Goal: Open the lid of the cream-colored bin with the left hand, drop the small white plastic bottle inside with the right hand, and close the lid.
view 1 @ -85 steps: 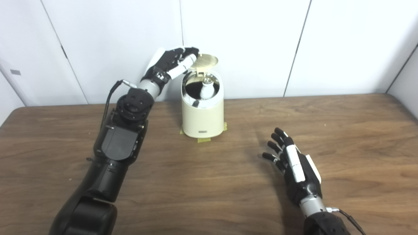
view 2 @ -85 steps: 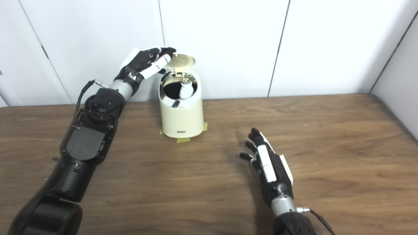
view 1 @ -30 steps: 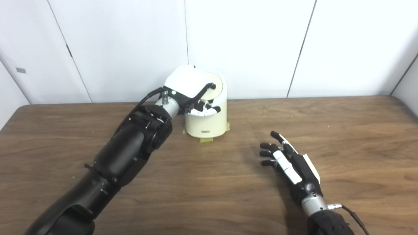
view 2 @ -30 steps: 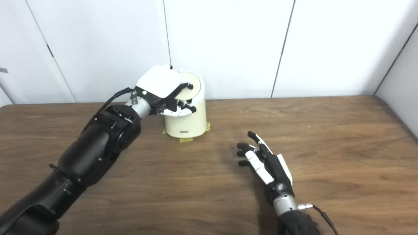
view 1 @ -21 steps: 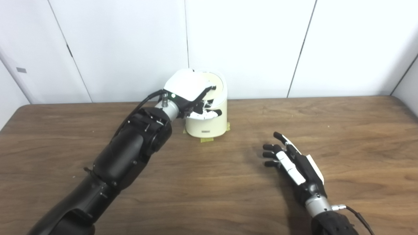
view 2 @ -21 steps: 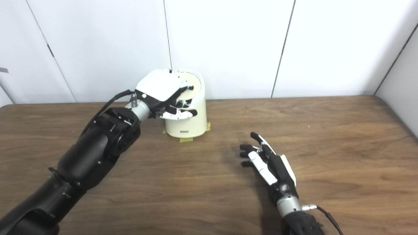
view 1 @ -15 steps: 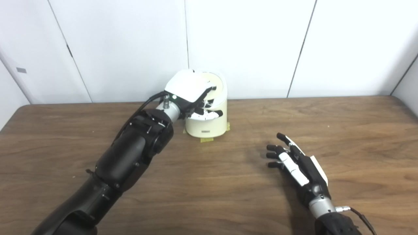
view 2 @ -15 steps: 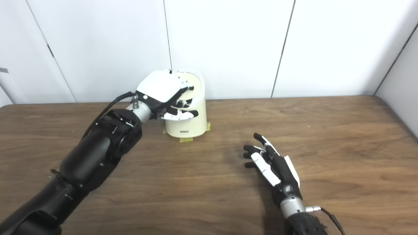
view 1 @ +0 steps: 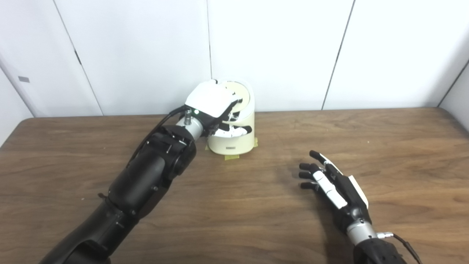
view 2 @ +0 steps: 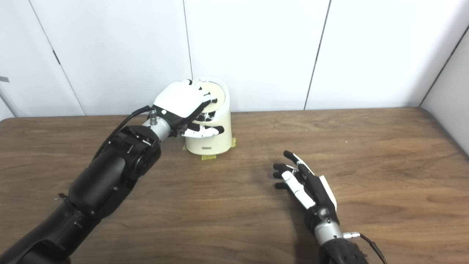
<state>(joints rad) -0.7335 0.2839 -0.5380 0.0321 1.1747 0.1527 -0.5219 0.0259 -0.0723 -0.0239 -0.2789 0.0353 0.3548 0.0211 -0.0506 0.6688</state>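
Note:
The cream-colored bin point(view 1: 234, 141) stands at the back of the table by the wall. Its round lid point(view 1: 242, 96) lies down on the bin's top. My left hand point(view 1: 214, 102) lies palm down on the lid's left part, fingers spread over it and the thumb in front of the bin's upper wall; it holds nothing. It also shows in the right eye view point(view 2: 181, 101). My right hand point(view 1: 335, 187) is open and empty, low over the table to the bin's front right. The small white bottle is not in view.
Yellow tape point(view 1: 231, 157) marks the bin's base on the brown wooden table point(view 1: 256, 220). White wall panels point(view 1: 278, 51) stand right behind the bin. The table's right edge point(view 2: 445, 134) is far from both hands.
The lid, up before with the bottle showing inside the bin, is now down. My left hand has turned palm down onto it. My right hand has drawn back a little toward me.

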